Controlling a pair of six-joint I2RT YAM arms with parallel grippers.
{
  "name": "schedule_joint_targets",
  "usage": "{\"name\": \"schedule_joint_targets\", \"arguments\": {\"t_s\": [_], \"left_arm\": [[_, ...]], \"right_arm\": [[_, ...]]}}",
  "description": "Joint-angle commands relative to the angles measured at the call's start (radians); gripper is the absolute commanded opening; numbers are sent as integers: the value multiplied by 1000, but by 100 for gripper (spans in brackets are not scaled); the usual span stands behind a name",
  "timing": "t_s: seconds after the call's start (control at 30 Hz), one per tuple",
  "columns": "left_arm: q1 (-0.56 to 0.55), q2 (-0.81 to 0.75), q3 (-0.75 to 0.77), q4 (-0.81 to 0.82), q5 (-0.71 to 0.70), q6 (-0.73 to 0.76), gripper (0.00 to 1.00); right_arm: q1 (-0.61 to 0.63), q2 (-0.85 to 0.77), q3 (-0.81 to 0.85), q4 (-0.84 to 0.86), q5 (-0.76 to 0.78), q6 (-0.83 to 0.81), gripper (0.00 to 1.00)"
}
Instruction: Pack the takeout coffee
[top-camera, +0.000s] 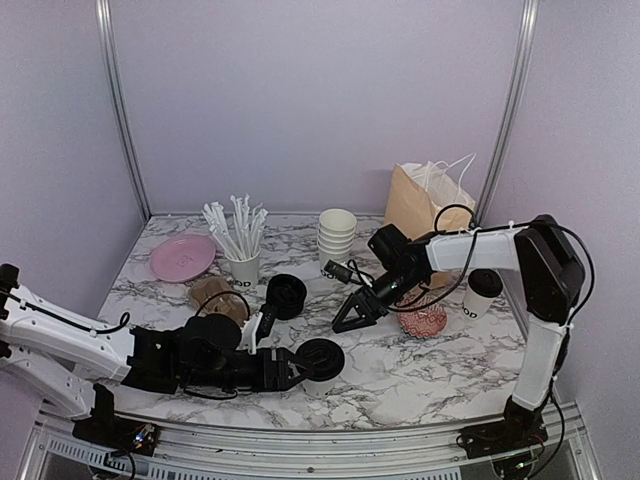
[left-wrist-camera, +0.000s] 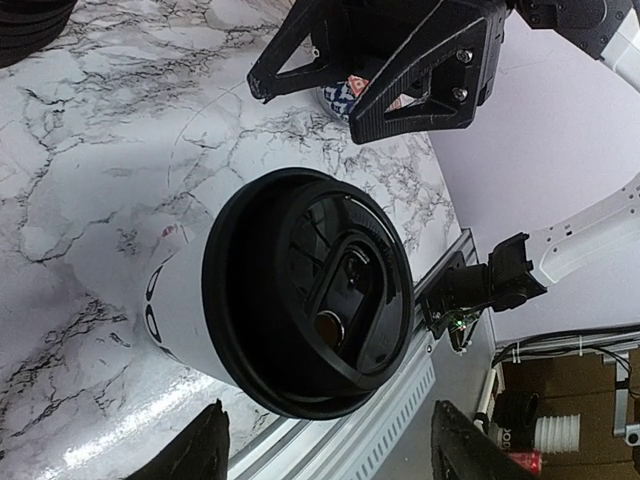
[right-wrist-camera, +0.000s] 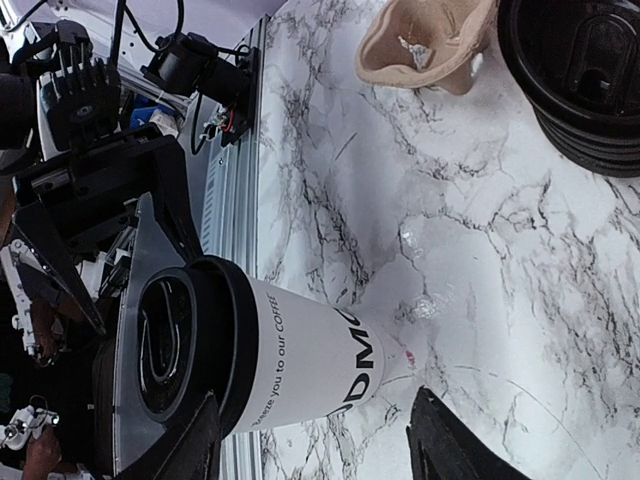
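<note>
Near table (top-camera: 420, 372) edge: left hand (left-wrist-camera: 332, 450) spread, empty, upright lidded coffee cup (left-wrist-camera: 300, 300) just ahead of its fingertips, seemingly untouched. Just beyond: right hand (top-camera: 352, 315), spread too, empty, less close. Far right: second cup (top-camera: 483, 292) near the brown bag (top-camera: 425, 200).

Your light is bright, soft and even, falling from overhead. In the left wrist view the marble tabletop (left-wrist-camera: 110, 440) glares white at seven o'clock, and the six o'clock edge is out of focus. The coffee cup (right-wrist-camera: 310, 360) casts only a faint shadow.
</note>
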Motion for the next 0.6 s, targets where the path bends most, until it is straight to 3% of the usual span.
{"name": "schedule_joint_targets", "arguments": {"t_s": [0.0,0.57], "left_arm": [[-4,32,30,93,34,0,69],[34,92,-14,100,28,-39,63]], "right_arm": [[21,16,50,-22,-52,3,63],[83,57,62,-72,24,-33,68]]}}
